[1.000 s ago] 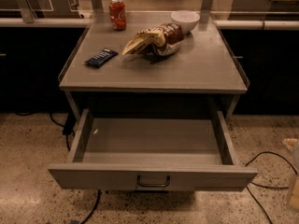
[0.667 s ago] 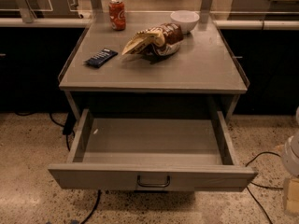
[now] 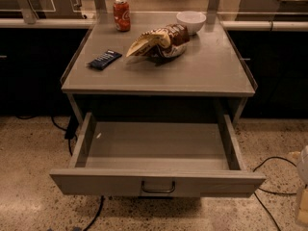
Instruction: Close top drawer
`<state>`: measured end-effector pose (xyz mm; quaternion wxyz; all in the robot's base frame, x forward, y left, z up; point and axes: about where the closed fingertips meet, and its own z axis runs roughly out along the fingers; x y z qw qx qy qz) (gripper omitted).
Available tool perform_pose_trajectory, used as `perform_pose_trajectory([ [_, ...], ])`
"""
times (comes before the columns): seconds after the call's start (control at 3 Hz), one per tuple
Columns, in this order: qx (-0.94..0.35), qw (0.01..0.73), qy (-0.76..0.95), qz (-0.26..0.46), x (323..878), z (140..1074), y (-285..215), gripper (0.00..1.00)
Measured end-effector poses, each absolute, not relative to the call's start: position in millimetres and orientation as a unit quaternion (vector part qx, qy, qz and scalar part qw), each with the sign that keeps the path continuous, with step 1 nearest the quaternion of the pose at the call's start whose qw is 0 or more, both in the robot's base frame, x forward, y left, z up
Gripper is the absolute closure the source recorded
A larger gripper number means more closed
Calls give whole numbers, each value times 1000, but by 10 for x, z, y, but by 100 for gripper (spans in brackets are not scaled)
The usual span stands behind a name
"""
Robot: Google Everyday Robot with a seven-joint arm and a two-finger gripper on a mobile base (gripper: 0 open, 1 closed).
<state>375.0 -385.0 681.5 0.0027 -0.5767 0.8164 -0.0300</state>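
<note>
Camera view, single item list. Top drawer (image 3: 159, 150): grey metal, pulled fully out toward 6 o'clock of the frame, interior bare, front panel carrying a dark wire handle (image 3: 158, 186) at its centre. Table (image 3: 207, 73): grey top above the drawer, holding a red soda can (image 3: 121, 15) at 11 o'clock, a white bowl (image 3: 191, 21) at 1 o'clock, a crumpled snack bag (image 3: 158, 41) near centre, and a dark wrapped bar (image 3: 104, 59) at 9 o'clock. Floor: speckled, with black cables (image 3: 269, 163) at 4 o'clock. Gripper (image 3: 302, 203): probably the pale form cut off by the frame edge at 4 o'clock, well apart from the drawer front; whether it is spread or closed is not readable here. Change noted: that pale form has moved down a little over the last second, while the drawer stays as far out as before. Assessment: closing not yet begun; the arm appears to be in its approach, and contact with the front panel remains to be made.
</note>
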Motion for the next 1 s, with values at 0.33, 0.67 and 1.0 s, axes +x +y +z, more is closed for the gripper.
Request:
perform_pose_trajectory([
  [0.33,-576,53,815,-25,3688,6755,-3828,0],
  [0.67,-580,55,813,-24,3622,6630,-3798,0],
  [1.0,-584,56,810,-25,3585,6543,-3781,0],
])
